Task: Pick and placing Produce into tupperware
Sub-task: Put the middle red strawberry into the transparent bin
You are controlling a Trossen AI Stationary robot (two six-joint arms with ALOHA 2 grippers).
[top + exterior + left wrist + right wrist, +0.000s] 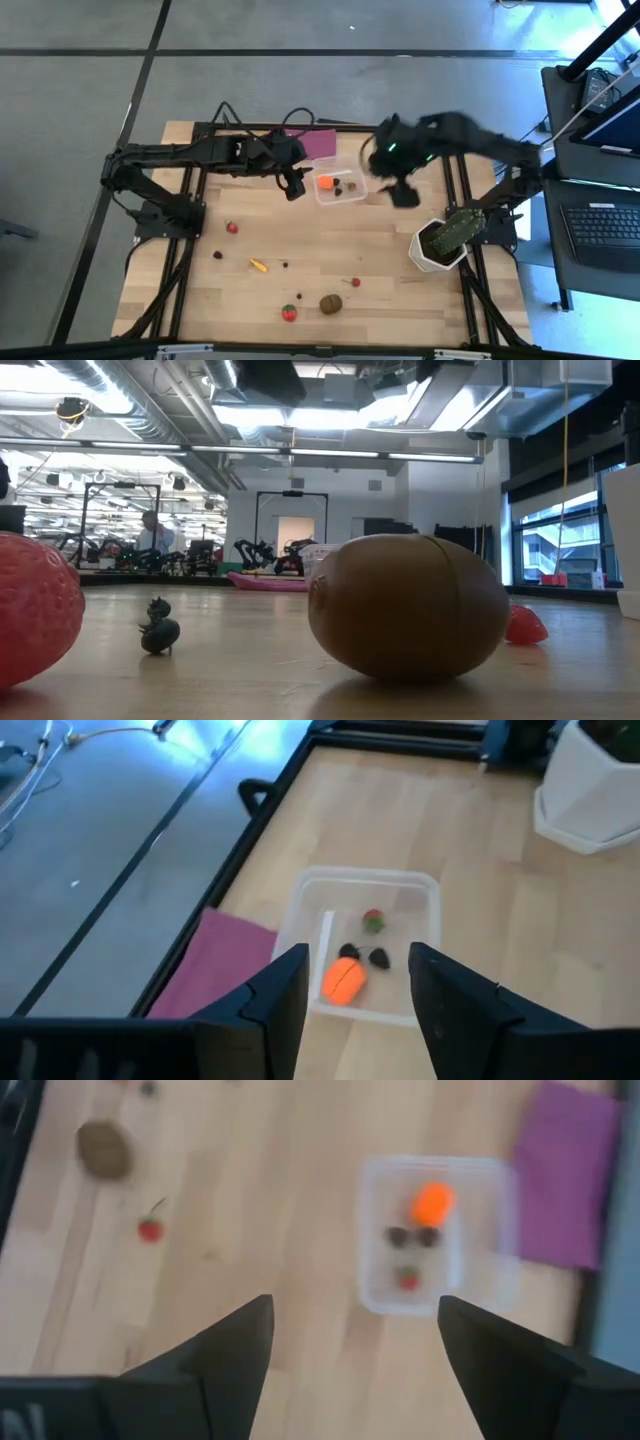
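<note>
At the far middle of the wooden table [400, 300], the clear square plastic tupperware [340, 187] sits beside a flat purple cloth [312, 141]. Inside it: an orange ball [325, 183], two small dark bits [364, 955] and a tiny red-and-green piece [373, 919].

Left gripper [294, 186] hangs just beside the container's left edge, fingers [283, 995] parted to a moderate gap, nothing between them, touching nothing. Right gripper [404, 192] hangs just off the container's right side, fingers [235, 1345] spread wide, also empty.

Loose on the near half of the table: a red piece [232, 227], a yellow banana [259, 265], a small red cherry-like piece [355, 283], a green-topped strawberry [289, 312] and a brown oval lump [331, 304]. A green cactus-like plant in a white pot [442, 240] stands at the right edge.
</note>
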